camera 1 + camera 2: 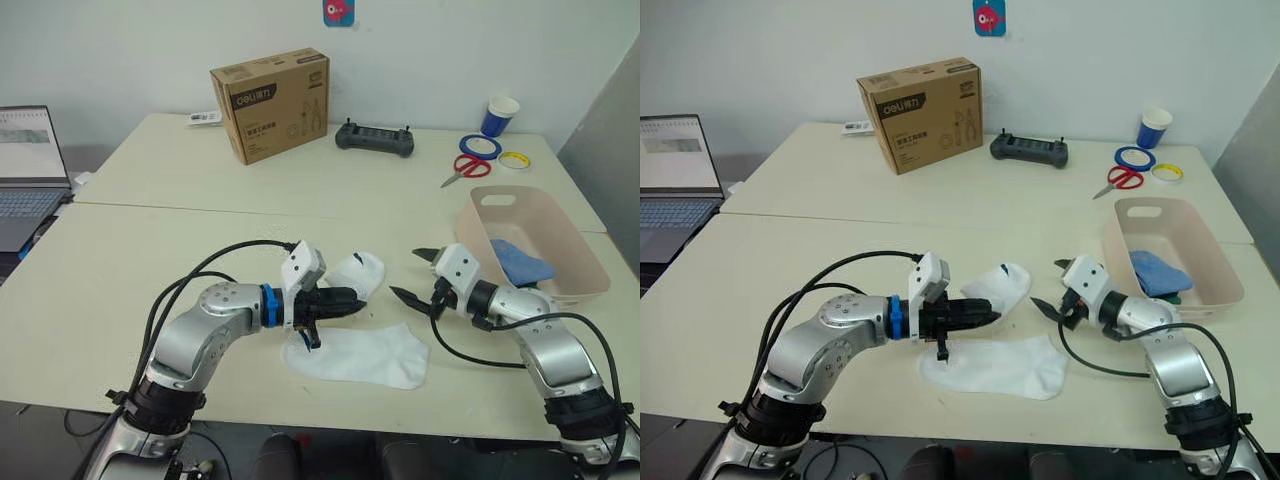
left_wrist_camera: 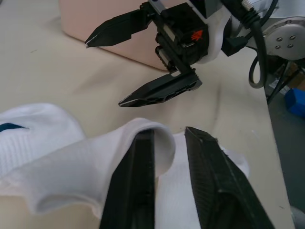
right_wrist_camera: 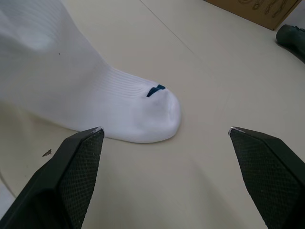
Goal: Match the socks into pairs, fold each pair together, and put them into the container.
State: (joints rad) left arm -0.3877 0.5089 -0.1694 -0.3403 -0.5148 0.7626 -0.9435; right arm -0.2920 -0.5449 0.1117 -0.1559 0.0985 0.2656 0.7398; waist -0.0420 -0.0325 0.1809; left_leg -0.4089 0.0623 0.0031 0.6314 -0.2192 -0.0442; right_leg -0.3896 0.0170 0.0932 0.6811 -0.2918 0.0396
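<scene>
Two white socks lie near the table's front edge. One white sock is spread flat. The other white sock, with a small dark mark, lies just behind it, partly lifted. My left gripper is slightly open and opening, with that sock's edge looped over one finger. My right gripper hangs open a short way to the right, its fingertips pointing at the sock's toe, holding nothing. The pink container stands at the right with a light blue sock inside.
At the back of the table are a brown cardboard box, a black controller, red scissors, tape rolls and a blue cup. A laptop sits at the left edge.
</scene>
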